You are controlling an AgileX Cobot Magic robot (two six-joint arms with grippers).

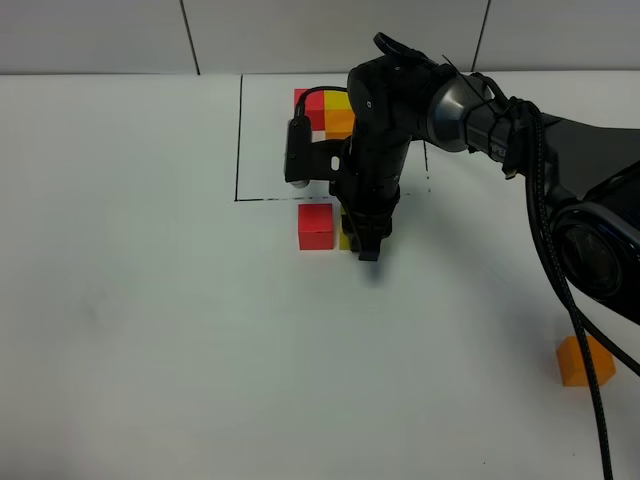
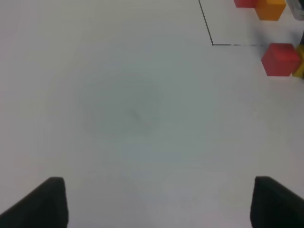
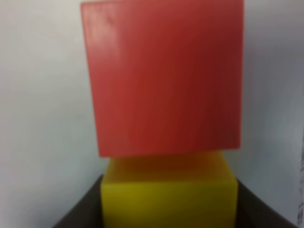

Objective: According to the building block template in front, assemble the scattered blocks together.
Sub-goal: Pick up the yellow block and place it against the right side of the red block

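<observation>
The template (image 1: pixel 328 110), a red, yellow and orange cluster, lies at the back inside a thin black rectangle, partly hidden by my right arm. The red block (image 1: pixel 316 226) sits just in front of the rectangle's front line. My right gripper (image 1: pixel 367 243) reaches across the middle and is shut on the yellow block (image 1: pixel 344 236), which is close to the red block's right side. In the right wrist view the yellow block (image 3: pixel 168 190) sits between the fingers (image 3: pixel 80 213), close to the red block (image 3: pixel 164 76). The orange block (image 1: pixel 584 361) lies alone at the front right. My left gripper (image 2: pixel 159 194) is open and empty.
The black rectangle line (image 1: pixel 240 140) marks the template area on the white table. In the left wrist view the red block (image 2: pixel 280 59), a sliver of the yellow block (image 2: pixel 299 66) and the template's orange cube (image 2: pixel 270 8) show. The right arm's cable (image 1: pixel 560 280) hangs over the right side.
</observation>
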